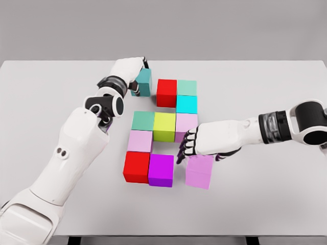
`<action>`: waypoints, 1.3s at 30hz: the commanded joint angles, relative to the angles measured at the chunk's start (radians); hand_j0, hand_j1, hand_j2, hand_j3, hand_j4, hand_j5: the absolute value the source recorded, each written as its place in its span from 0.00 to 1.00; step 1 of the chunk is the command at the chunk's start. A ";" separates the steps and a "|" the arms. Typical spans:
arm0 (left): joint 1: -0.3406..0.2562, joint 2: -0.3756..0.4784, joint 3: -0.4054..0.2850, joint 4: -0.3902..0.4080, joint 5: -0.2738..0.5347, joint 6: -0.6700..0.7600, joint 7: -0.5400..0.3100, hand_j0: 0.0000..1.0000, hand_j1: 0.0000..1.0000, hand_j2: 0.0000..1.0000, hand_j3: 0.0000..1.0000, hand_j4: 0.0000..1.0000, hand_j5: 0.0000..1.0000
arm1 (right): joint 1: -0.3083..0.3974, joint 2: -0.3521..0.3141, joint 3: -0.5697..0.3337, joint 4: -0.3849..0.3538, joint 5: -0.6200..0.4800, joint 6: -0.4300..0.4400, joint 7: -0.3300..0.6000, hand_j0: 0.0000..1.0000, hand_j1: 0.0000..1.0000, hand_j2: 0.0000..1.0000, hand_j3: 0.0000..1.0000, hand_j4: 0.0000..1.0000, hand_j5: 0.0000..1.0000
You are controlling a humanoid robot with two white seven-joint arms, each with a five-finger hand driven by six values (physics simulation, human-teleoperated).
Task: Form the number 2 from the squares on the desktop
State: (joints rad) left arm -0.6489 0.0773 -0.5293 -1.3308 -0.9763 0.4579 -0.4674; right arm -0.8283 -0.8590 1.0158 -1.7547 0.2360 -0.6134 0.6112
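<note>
I see most of the 2 formed on the desk (286, 204). My left hand (129, 69) grips the teal block (143, 81) at far left; my right hand (196, 145), fingers curled, presses the lilac block (199, 172), not yet aligned.

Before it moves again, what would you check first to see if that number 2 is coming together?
1. Left hand on the teal block: ok, it is at the block.
2. Teal block touching the top red block: not ok, a gap shows.
3. Right hand on the loose pink block: ok, fingers lie over its top.
4. Pink block lined up with the purple block: not ok, it sits apart.
5. Firmness of either hold: cannot tell.
</note>
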 commanded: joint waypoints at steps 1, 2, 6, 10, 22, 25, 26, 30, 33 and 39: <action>0.003 -0.002 -0.001 -0.001 -0.005 -0.002 0.001 0.40 0.40 0.40 0.40 0.40 0.40 | 0.000 0.000 0.000 0.000 -0.006 0.003 0.000 1.00 1.00 1.00 1.00 1.00 1.00; 0.006 -0.002 -0.001 -0.001 -0.007 -0.002 0.001 0.40 0.40 0.40 0.40 0.40 0.40 | -0.002 0.000 0.000 0.000 -0.006 0.003 0.000 1.00 1.00 1.00 1.00 1.00 1.00; 0.012 -0.002 -0.001 -0.002 -0.005 -0.002 0.001 0.40 0.40 0.40 0.40 0.40 0.40 | -0.028 -0.009 -0.011 0.000 -0.007 0.003 0.000 1.00 1.00 1.00 1.00 1.00 1.00; 0.015 -0.004 -0.001 -0.001 -0.006 -0.002 0.001 0.40 0.40 0.40 0.40 0.40 0.40 | -0.041 -0.126 -0.042 0.000 -0.035 0.003 0.000 1.00 1.00 1.00 1.00 1.00 1.00; 0.017 -0.016 -0.003 0.002 -0.007 -0.007 0.000 0.45 0.45 0.45 0.45 0.45 0.45 | 0.035 -0.379 -0.028 0.000 0.057 0.003 0.000 1.00 1.00 1.00 1.00 1.00 1.00; 0.015 -0.019 -0.003 0.004 -0.007 -0.005 0.001 0.64 0.64 0.64 0.64 0.64 0.64 | 0.055 -0.377 -0.026 -0.002 0.098 0.003 0.000 1.00 1.00 1.00 1.00 1.00 1.00; 0.015 -0.019 -0.003 0.004 -0.007 -0.005 0.001 0.67 0.67 0.67 0.67 0.67 0.67 | 0.057 -0.371 -0.022 -0.002 0.098 0.003 0.000 1.00 1.00 1.00 1.00 1.00 1.00; 0.015 -0.025 -0.003 0.004 -0.007 -0.004 0.001 0.75 0.75 0.75 0.75 0.75 0.75 | 0.055 -0.315 0.033 -0.002 0.112 0.003 0.000 1.00 1.00 1.00 1.00 1.00 1.00; 0.017 -0.025 -0.003 0.002 -0.007 -0.002 0.001 0.78 0.78 0.78 0.78 0.78 0.78 | 0.054 -0.288 0.052 -0.002 0.118 0.003 0.000 1.00 1.00 1.00 1.00 1.00 1.00; 0.023 -0.025 -0.003 -0.002 -0.007 -0.001 0.001 0.79 0.79 0.79 0.79 0.79 0.79 | 0.044 -0.242 0.069 -0.002 0.118 0.003 0.000 1.00 1.00 1.00 1.00 1.00 1.00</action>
State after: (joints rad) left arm -0.6259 0.0521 -0.5324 -1.3308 -0.9799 0.4591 -0.4669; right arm -0.7839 -1.1159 1.0794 -1.7563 0.3576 -0.6129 0.6111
